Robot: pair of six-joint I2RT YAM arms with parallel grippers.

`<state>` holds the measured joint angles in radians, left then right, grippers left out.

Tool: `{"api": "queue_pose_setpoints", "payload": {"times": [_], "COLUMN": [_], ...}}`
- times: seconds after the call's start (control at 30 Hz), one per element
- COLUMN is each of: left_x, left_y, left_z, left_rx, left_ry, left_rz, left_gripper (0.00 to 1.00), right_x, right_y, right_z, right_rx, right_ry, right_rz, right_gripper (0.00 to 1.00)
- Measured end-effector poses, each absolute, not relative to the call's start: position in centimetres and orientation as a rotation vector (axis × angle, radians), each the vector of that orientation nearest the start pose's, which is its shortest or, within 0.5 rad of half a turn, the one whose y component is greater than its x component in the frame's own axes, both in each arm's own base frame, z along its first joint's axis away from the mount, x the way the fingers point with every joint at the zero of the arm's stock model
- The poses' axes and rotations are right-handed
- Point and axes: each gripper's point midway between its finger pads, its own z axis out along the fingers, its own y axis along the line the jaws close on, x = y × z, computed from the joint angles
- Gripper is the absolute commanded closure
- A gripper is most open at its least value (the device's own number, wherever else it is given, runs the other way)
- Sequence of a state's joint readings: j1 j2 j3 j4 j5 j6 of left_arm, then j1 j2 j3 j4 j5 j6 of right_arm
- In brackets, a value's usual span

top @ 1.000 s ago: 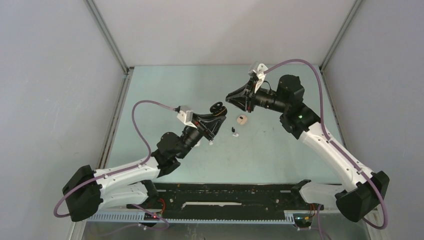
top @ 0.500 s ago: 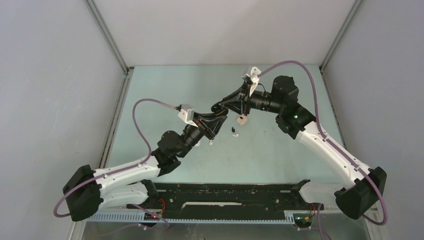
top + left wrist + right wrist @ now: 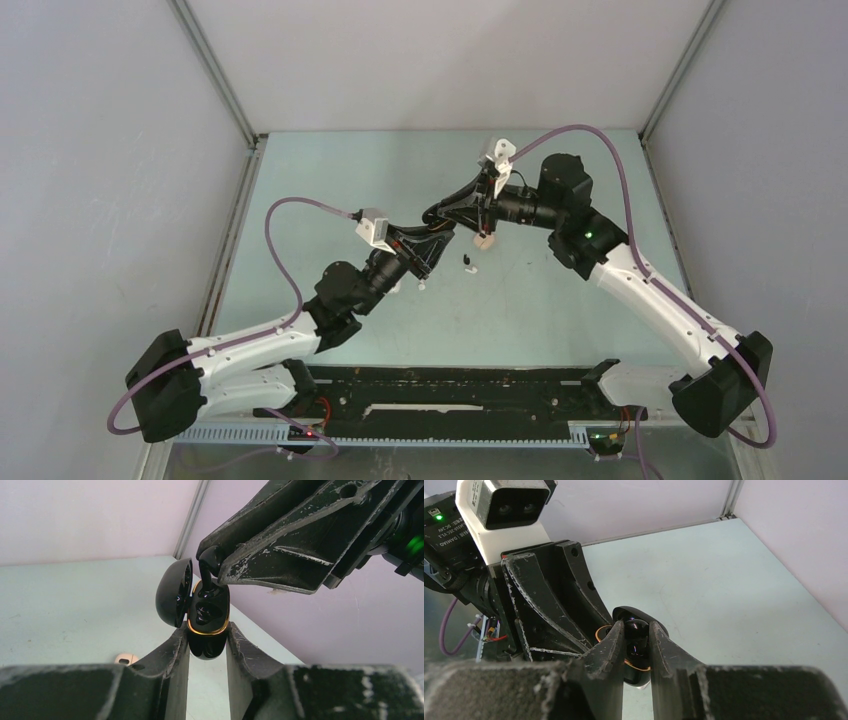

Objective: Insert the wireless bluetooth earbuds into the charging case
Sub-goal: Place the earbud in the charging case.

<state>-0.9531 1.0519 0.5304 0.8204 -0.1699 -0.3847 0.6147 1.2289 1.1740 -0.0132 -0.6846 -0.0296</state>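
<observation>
Left wrist view: your left gripper (image 3: 207,637) clamps the open charging case (image 3: 209,617); right gripper (image 3: 636,632) pinches a black earbud (image 3: 205,574) at its socket, unseated.

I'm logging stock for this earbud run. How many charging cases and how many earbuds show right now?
Charging cases: 2, the black case and the beige case.
Earbuds: 4, the held black earbud, loose black earbud, white earbud and second white earbud.
Total: 6

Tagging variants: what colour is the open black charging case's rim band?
Gold, ringing the glossy black charging case; clearest in left wrist view.
</observation>
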Motion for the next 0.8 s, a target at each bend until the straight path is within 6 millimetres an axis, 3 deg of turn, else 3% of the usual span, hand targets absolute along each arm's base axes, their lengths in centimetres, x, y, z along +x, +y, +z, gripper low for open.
{"api": "queue_pose_setpoints", "payload": {"times": [0.8], "left_x": [23.34], "left_y": [-30.17], "left_z": [30.96], "left_rx": [0.22], "left_ry": [1.329], "left_rz": [-1.032], "left_gripper": [1.0], "right_x": [25.98], "right_y": [30.7], "right_z": [34.98], "right_rx": [-1.027], "right_ry": [1.388], "right_rz": [0.962], "right_gripper": [1.0]}}
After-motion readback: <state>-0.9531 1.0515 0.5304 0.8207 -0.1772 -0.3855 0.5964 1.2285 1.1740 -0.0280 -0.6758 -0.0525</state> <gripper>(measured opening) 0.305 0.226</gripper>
